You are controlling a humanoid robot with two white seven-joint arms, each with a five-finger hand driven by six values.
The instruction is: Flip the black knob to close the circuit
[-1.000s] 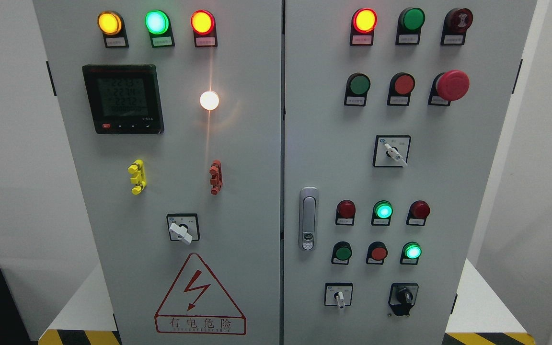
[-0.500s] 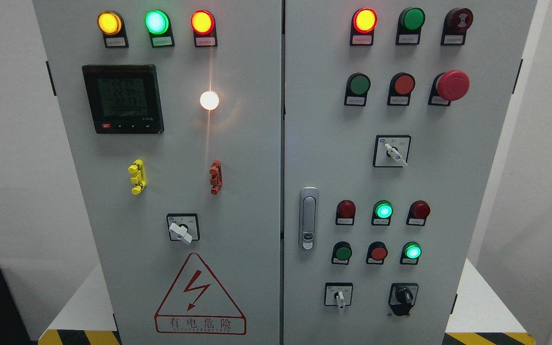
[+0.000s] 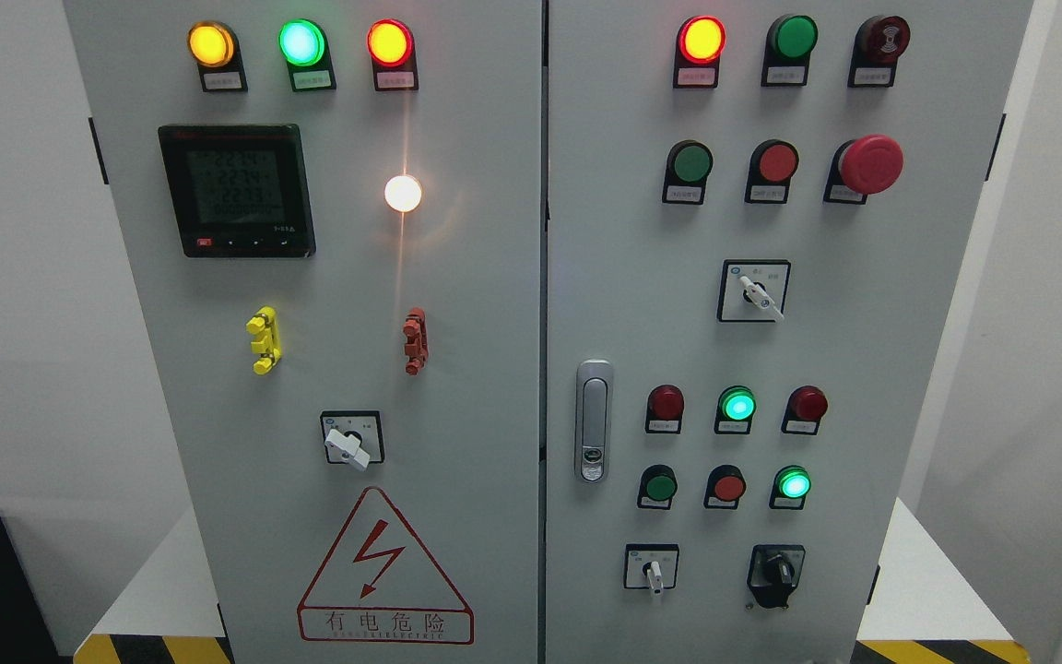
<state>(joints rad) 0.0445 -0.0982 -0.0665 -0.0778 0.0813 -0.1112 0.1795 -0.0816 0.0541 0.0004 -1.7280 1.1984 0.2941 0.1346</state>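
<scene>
The black knob (image 3: 778,570) sits on its black plate at the lower right of the grey cabinet's right door (image 3: 826,341). Its pointer leans toward the upper left. To its left is a small white-handled selector switch (image 3: 652,569). Neither of my hands nor arms shows anywhere in the head view.
The right door also carries a silver door latch (image 3: 594,420), a red mushroom stop button (image 3: 870,164), a white selector (image 3: 756,292) and rows of lamps and buttons. The left door has a meter display (image 3: 238,190), a white selector (image 3: 350,443) and a red warning triangle (image 3: 384,567).
Only the digits on the meter display have changed; nothing else has moved.
</scene>
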